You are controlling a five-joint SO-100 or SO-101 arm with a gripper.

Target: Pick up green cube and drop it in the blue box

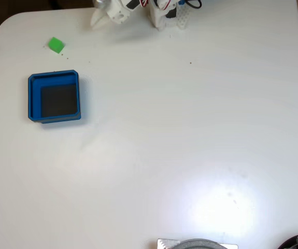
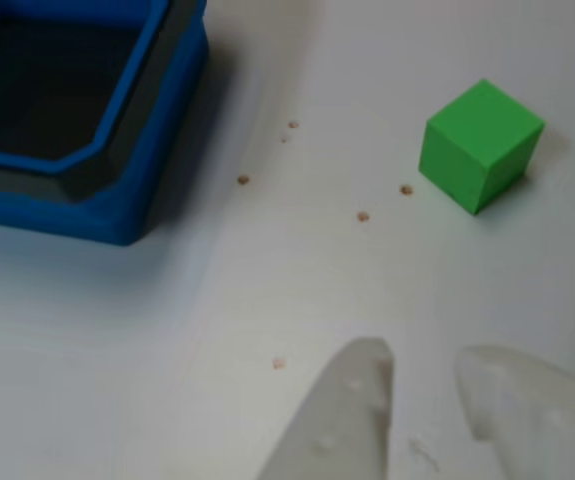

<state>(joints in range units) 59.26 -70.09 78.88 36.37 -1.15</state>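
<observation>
Hand (image 2: pixel 422 365) empty, fingers closed above table (image 1: pixel 190 129), green cube (image 2: pixel 480 145) beside blue box (image 2: pixel 117 190), floor specks close-up

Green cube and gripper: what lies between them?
Bare white table with tiny brown specks, seen in the other view between green cube and gripper.

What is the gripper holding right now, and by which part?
Nothing. The gripper is closed with nothing between its fingers, and the cube sits apart on the table, beside the box.
</observation>
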